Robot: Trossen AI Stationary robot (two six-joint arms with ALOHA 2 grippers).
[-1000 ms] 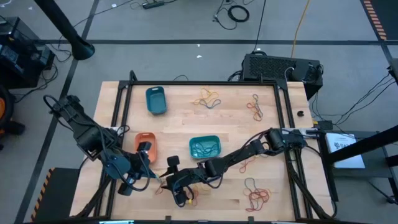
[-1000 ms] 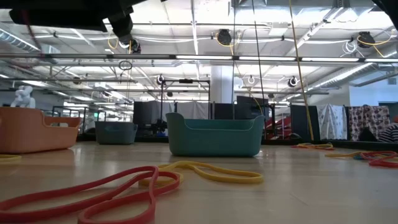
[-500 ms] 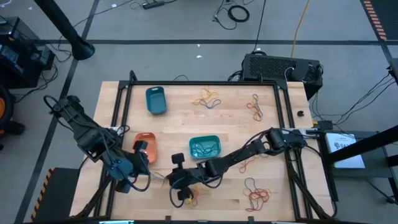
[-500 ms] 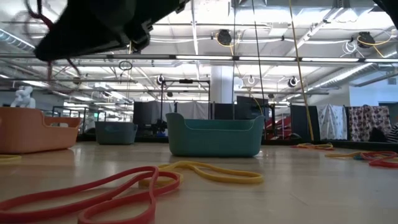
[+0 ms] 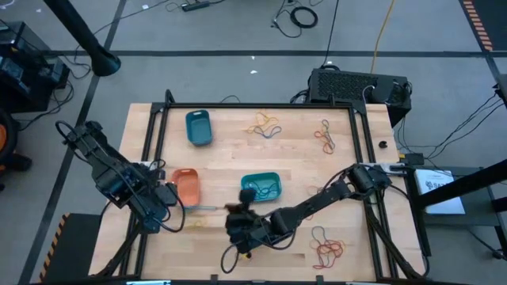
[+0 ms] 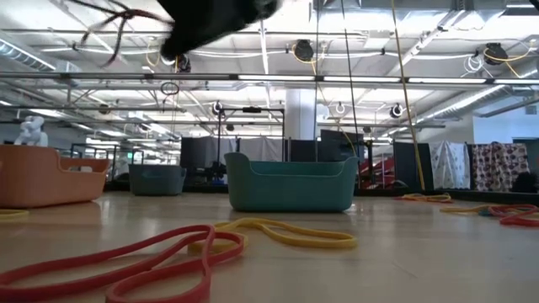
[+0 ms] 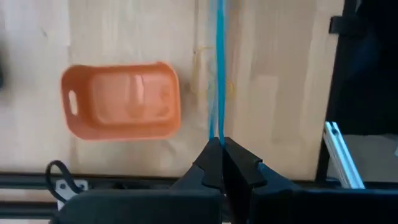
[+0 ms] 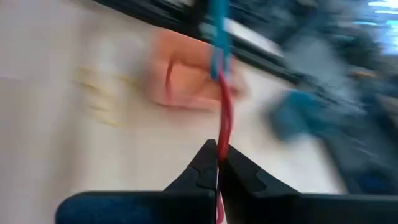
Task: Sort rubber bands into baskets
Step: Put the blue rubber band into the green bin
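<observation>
From above we see the wooden table (image 5: 301,146) with three baskets: the darker blue basket (image 5: 198,127) toward the far left, the orange basket (image 5: 187,185) at the left edge, and the teal basket (image 5: 261,187) near the middle. Loose rubber bands lie in small heaps (image 5: 265,125) along the far side and near the front right (image 5: 329,249). The left gripper (image 5: 169,195) sits just beside the orange basket; the right gripper (image 5: 240,218) hangs well above the table in front of the teal basket. Their fingers are too small here for us to read

In the low view a dark blurred arm part (image 6: 215,15) is cut off by the upper edge, and it belongs to the right arm. A red band (image 6: 126,261) and a yellow band (image 6: 282,234) lie on the table in the foreground, touching

The left wrist view shows the left gripper's fingers (image 7: 239,163) pressed together on a taut blue band (image 7: 217,68) that runs out of frame, beside the orange basket

The right wrist view is smeared by motion; we still make out the right gripper's fingers (image 8: 239,171) pinching a red band (image 8: 224,124), which meets a blue band higher up, its far end cut off
</observation>
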